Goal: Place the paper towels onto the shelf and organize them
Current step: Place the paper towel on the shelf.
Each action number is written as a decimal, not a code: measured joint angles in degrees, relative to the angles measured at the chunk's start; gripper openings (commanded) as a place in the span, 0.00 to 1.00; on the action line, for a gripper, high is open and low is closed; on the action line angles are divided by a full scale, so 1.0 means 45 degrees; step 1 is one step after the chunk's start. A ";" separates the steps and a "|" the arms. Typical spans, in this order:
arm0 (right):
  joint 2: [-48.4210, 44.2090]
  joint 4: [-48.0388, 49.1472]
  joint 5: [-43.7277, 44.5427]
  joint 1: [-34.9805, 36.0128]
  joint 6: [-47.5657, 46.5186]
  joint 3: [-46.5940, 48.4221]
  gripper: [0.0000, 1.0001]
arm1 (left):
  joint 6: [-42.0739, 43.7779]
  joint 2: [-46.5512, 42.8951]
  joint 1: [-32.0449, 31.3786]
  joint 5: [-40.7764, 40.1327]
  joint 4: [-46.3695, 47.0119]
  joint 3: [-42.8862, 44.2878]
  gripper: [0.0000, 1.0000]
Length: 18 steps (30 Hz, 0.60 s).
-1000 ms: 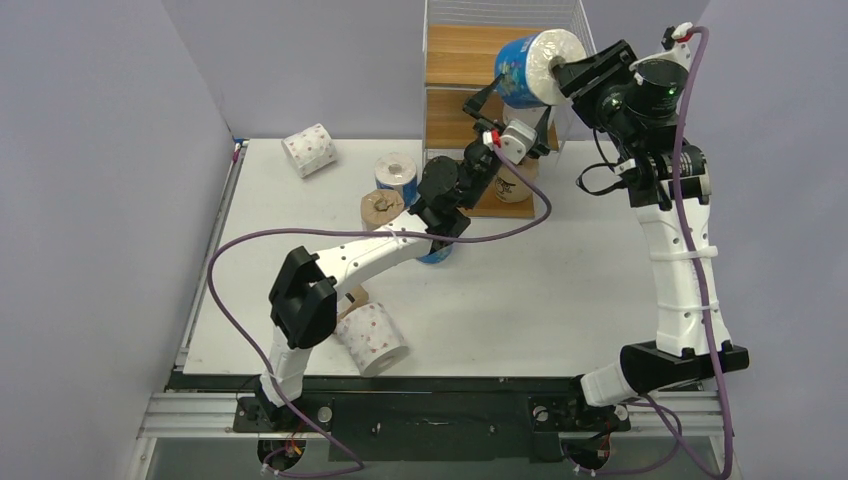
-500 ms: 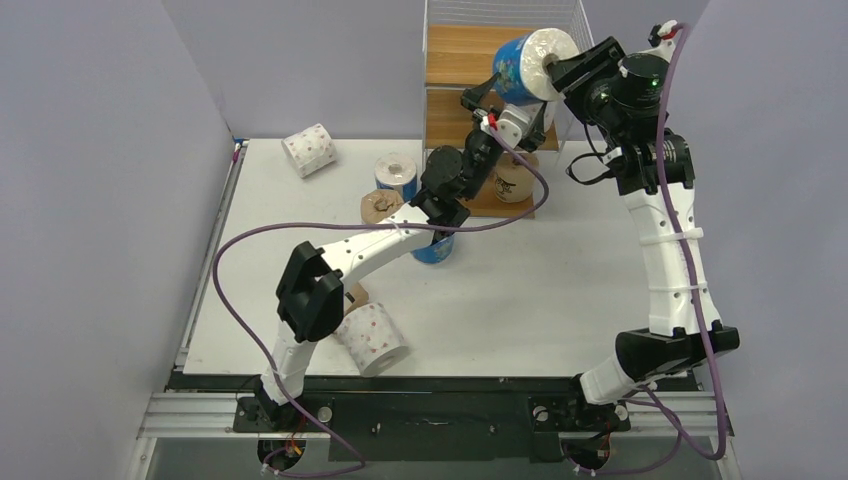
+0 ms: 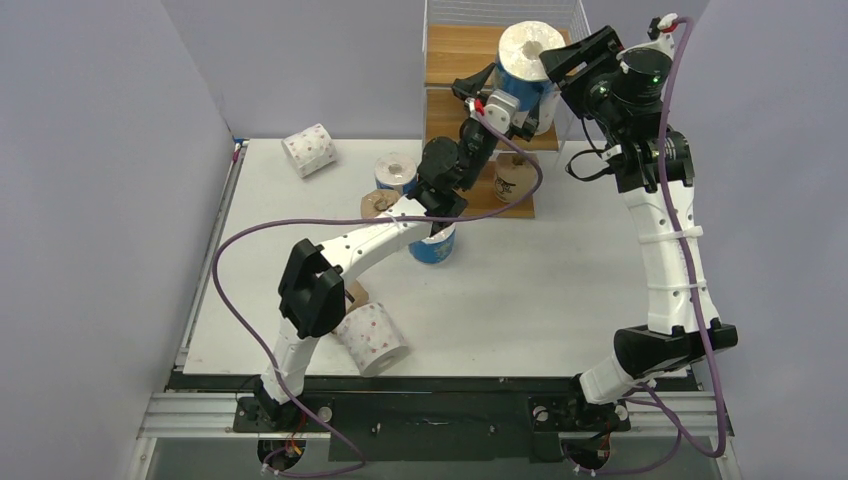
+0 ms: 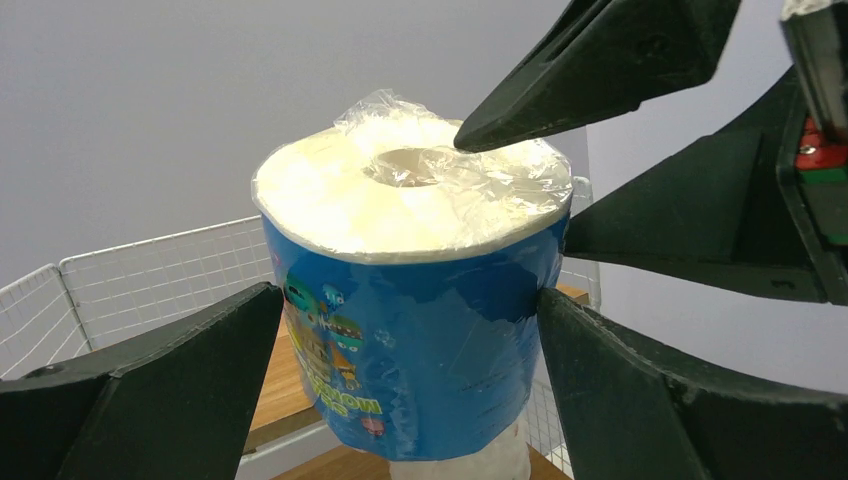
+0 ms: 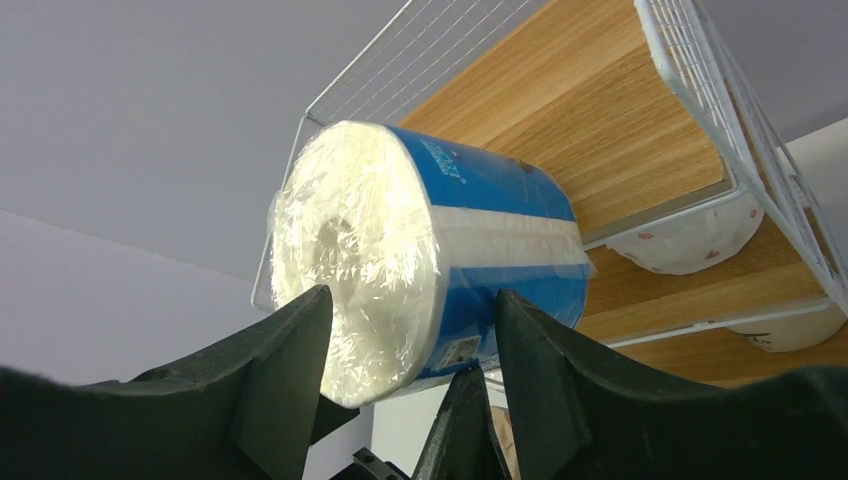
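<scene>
Tilted at the top of the white wire shelf with wooden boards (image 3: 462, 52), the blue-wrapped paper towel roll (image 4: 400, 200) is flanked by the left gripper (image 4: 408, 300), spread wide. The right gripper (image 5: 410, 300) is opening.

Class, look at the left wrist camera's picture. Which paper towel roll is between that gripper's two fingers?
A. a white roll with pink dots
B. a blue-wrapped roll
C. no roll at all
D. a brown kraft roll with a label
B: the blue-wrapped roll is tilted, its core hole facing up, between the two fingers of the left gripper.
</scene>
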 measured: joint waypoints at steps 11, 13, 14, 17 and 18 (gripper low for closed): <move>-0.0010 0.0010 -0.0330 -0.0029 0.0214 0.0155 0.65 | -0.0549 0.0359 0.0321 -0.0019 -0.0612 0.1132 0.91; -0.0039 0.0010 -0.0364 -0.0102 0.0228 0.0151 0.65 | -0.0661 0.0403 0.0423 -0.0029 -0.0787 0.1350 0.90; -0.0083 0.0015 -0.0379 -0.0117 0.0233 0.0141 0.65 | -0.0699 0.0447 0.0481 -0.0039 -0.0845 0.1481 0.89; -0.0398 0.0073 -0.0471 -0.0287 0.0316 -0.0204 0.66 | -0.0855 0.0505 0.0641 -0.0039 -0.1069 0.1685 0.88; -0.0627 0.0087 -0.0495 -0.0374 0.0359 -0.0476 0.66 | -0.0933 0.0525 0.0680 -0.0034 -0.1127 0.1739 0.87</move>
